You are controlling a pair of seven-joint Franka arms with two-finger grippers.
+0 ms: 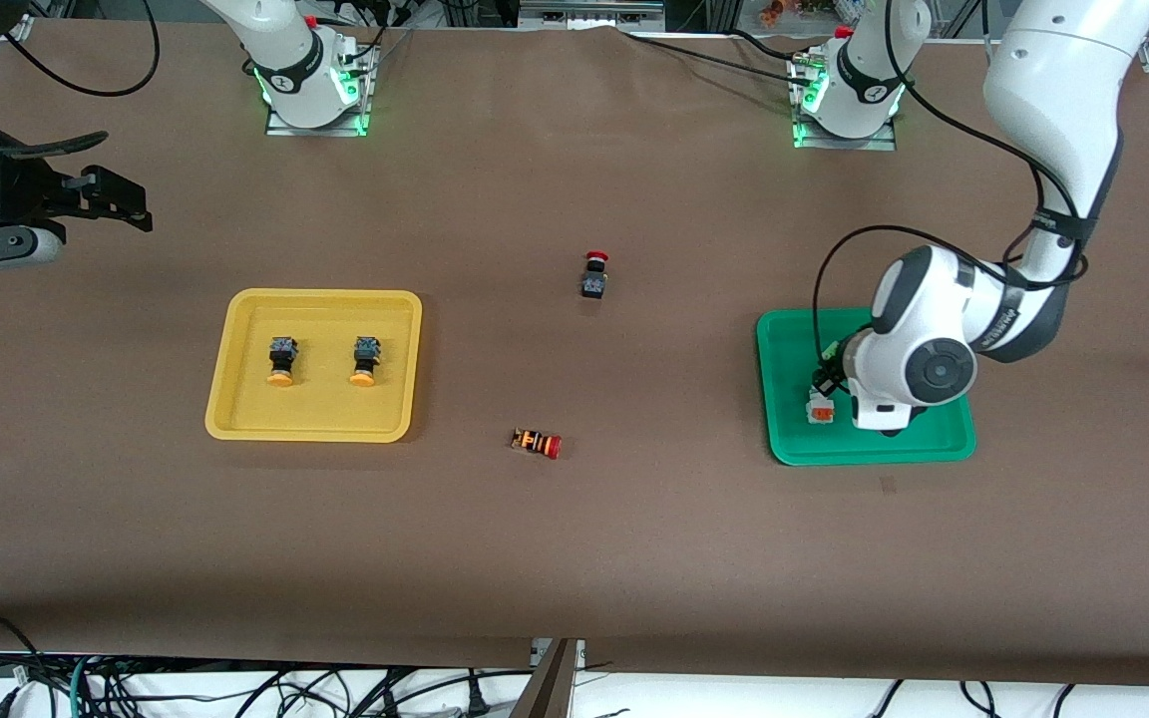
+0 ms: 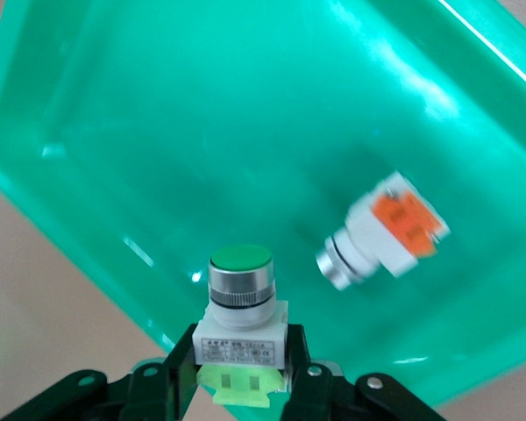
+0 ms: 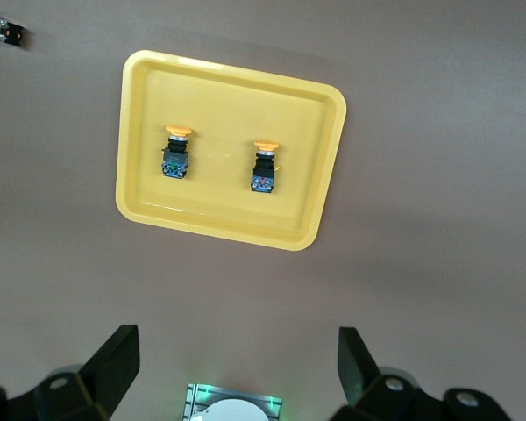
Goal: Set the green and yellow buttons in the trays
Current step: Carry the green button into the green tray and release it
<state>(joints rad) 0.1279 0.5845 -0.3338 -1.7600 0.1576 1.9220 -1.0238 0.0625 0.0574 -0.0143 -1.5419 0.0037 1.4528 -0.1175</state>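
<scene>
Now the left gripper (image 2: pixel 243 368) pinches the green-faced button (image 2: pixel 240 309) over the green tray (image 2: pixel 88 132), beside the orange-faced button (image 2: pixel 382 232); right gripper (image 3: pixel 237 360) waits, spread; front view hides left fingertips.

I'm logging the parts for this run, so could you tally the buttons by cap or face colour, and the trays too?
Yellow-orange capped buttons: 2, in the yellow tray
Green-faced button: 1, in the left gripper over the green tray
Orange-faced button: 1, in the green tray
Red-capped buttons: 2, on the table
Trays: 2
Total: 6 buttons, 2 trays
</scene>
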